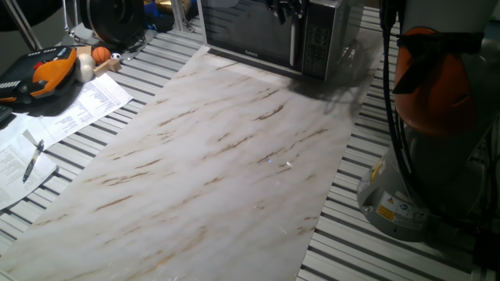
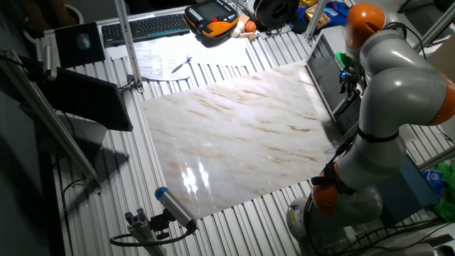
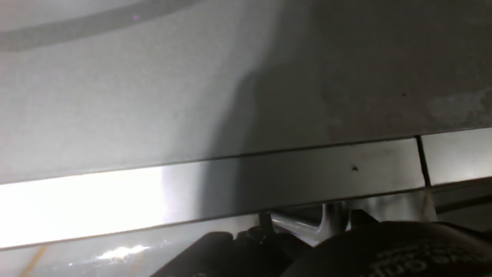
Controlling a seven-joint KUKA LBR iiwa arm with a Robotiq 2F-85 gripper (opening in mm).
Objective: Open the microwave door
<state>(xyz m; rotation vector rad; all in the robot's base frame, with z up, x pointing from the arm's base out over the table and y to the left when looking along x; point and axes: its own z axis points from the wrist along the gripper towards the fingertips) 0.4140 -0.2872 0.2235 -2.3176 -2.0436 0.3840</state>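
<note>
Where papers (image 1: 86, 105) lie, microwave (image 1: 273, 31) stands apart.

Shut microwave door (image 1: 250, 27), table's far edge

We found almost nothing legible. The microwave (image 1: 269, 35) carried a small pale brand mark on the lower frame of the microwave door (image 1: 248, 31), reading "Galanz". Its keypad strip (image 1: 316, 37) showed rows of tiny markings, none readable. The printed sheets (image 1: 74, 109) at the bench edge had dense lines of text, all blurred. The arm base (image 1: 402, 204) bore a yellow warning sticker (image 1: 379, 173) and a small white label (image 1: 388, 211) with dark marks; we couldn't make out either. The hand view showed pale lettering on the black gripper body.
</note>
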